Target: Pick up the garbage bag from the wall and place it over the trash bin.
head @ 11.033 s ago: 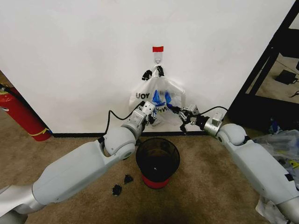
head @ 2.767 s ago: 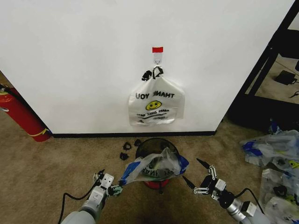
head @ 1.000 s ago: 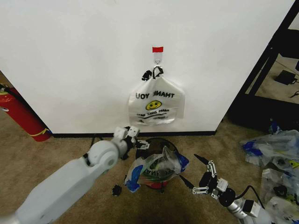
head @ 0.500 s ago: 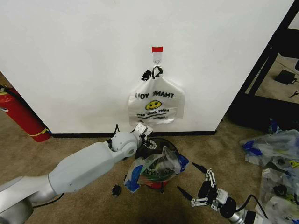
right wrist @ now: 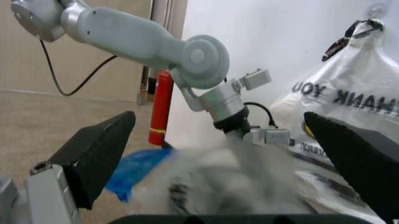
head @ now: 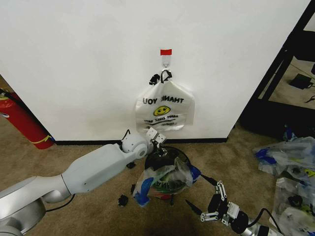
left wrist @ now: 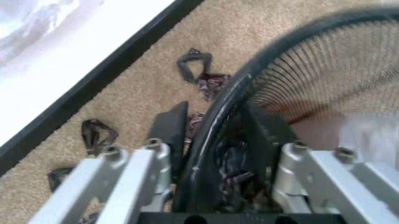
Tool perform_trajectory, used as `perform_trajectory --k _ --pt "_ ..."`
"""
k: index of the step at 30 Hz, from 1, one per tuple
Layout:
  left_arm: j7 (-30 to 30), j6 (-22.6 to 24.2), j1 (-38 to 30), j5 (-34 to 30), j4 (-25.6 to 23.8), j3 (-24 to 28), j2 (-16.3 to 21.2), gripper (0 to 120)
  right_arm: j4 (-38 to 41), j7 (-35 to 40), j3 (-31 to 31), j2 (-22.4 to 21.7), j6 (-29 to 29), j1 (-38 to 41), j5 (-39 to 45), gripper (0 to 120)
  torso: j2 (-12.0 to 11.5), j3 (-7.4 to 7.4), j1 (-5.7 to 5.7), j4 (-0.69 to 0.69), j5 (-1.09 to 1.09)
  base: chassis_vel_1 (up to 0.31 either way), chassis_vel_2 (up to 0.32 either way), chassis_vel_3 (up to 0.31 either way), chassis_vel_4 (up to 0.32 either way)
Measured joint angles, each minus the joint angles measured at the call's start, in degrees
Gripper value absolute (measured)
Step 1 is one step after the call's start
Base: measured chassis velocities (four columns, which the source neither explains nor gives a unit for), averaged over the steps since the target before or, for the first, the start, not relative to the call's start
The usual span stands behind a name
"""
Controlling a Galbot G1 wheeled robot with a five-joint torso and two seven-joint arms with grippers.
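The garbage bag [head: 165,181], see-through with blue patches, lies crumpled over the front of the trash bin [head: 174,153], whose black back rim stays bare. My left gripper [head: 158,146] is at that back rim. In the left wrist view its fingers [left wrist: 173,133] are closing around the rim [left wrist: 215,126], one outside and one inside. My right gripper [head: 194,189] hangs open, low and to the right of the bin, holding nothing. It faces the blurred bag [right wrist: 206,172] in the right wrist view. The wall [head: 74,59] rises behind.
A whiter THANK YOU bag [head: 165,110] hangs from the hook [head: 166,62] under red tape. A red fire extinguisher [head: 22,120] stands at the left. Black scraps [head: 122,199] dot the carpet. More bags [head: 290,162] are piled by a black shelf frame [head: 275,83] at the right.
My left gripper has dropped a long way onto the bin's back rim. My right gripper has sunk lower and drawn back from the bin. The bag has come down onto the bin.
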Motion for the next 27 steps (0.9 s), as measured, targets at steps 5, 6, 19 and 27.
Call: perform_trajectory --k 5,6,19,27 --pt "-2.1 0.0 0.7 -0.2 -1.6 -1.1 1.3 8 -0.2 0.0 -0.5 0.2 0.0 0.2 0.0 100 0.0 0.00 0.00 0.00 -0.01 0.000 0.000 0.000 0.000" --pt "-2.1 0.0 0.7 -0.2 -1.6 -1.1 1.3 8 -0.2 0.0 -0.5 0.2 0.0 0.2 0.0 100 0.0 0.00 0.00 0.00 -0.01 0.000 0.000 0.000 0.000" --pt "-33.0 -0.1 25.6 -24.1 -23.9 -29.9 2.0 3 0.4 4.6 -1.9 -1.2 -1.4 1.9 1.3 100 0.0 -0.01 -0.01 0.00 0.00 0.000 0.000 0.000 0.000" --pt "-36.1 -1.4 41.0 -21.5 -29.9 -41.5 -2.9 3 2.6 14.4 -2.2 -2.4 -4.0 1.8 1.1 100 0.0 -0.01 -0.01 0.01 0.01 0.000 0.000 0.000 0.000"
